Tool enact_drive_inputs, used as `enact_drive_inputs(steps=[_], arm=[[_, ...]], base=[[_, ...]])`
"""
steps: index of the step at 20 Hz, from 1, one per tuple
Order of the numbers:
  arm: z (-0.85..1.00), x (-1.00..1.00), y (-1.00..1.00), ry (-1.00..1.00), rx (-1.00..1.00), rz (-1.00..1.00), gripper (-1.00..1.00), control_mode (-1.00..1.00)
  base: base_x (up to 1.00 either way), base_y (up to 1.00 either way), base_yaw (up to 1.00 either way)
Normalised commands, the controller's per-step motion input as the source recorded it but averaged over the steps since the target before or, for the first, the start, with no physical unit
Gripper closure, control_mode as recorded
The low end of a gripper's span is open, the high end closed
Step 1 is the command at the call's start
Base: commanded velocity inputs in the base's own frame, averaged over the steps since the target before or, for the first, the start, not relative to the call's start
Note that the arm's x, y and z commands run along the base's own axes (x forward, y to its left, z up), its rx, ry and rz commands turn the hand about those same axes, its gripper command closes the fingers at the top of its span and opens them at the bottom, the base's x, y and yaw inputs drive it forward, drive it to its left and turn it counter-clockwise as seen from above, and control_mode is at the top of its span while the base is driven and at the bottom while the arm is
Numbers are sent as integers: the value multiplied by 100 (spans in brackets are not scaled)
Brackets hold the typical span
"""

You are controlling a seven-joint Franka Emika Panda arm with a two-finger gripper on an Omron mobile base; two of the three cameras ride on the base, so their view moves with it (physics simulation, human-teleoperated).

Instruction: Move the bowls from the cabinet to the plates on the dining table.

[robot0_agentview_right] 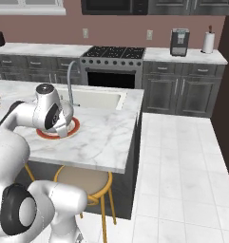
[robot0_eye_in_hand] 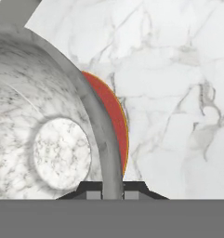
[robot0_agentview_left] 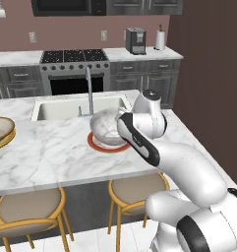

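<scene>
Left base view: grey-white marbled bowl (robot0_agentview_left: pixel 106 128), deep and round, over red-orange rimmed plate (robot0_agentview_left: pixel 108 143) on veined marble dining table (robot0_agentview_left: pixel 51 157); cream tan-rimmed bowl (robot0_agentview_left: pixel 1 129) far left on yellow-rimmed plate (robot0_agentview_left: pixel 2 141).

Right base view: wrist hides bowl above plate (robot0_agentview_right: pixel 68 129).

Hand view: gripper (robot0_eye_in_hand: pixel 112 191) clamped on bowl rim (robot0_eye_in_hand: pixel 104 153), bowl directly at fingertips, plate (robot0_eye_in_hand: pixel 114 125) peeking beneath.

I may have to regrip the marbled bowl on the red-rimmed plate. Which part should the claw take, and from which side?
Take the thin rim of the marbled bowl, one finger inside the wall and one outside, coming from above on the stool side. The round body is probably too wide to span. The claw is shut on that rim now, over the red-rimmed plate.
</scene>
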Motion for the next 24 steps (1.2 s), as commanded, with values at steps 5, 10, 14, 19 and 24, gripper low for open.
enact_drive_inputs(steps=[5, 10, 14, 19, 24], arm=[[-21, 23, 5, 0, 0, 0, 100, -100], [-18, 28, 3, 0, 0, 0, 100, -100], [-16, 29, 3, 0, 0, 0, 100, -100], [-14, 14, 2, 0, 0, 0, 100, -100], [0, 0, 0, 0, 0, 0, 100, -100]], base=[[0, 0, 0], [0, 0, 0], [0, 0, 0], [0, 0, 0], [0, 0, 0]])
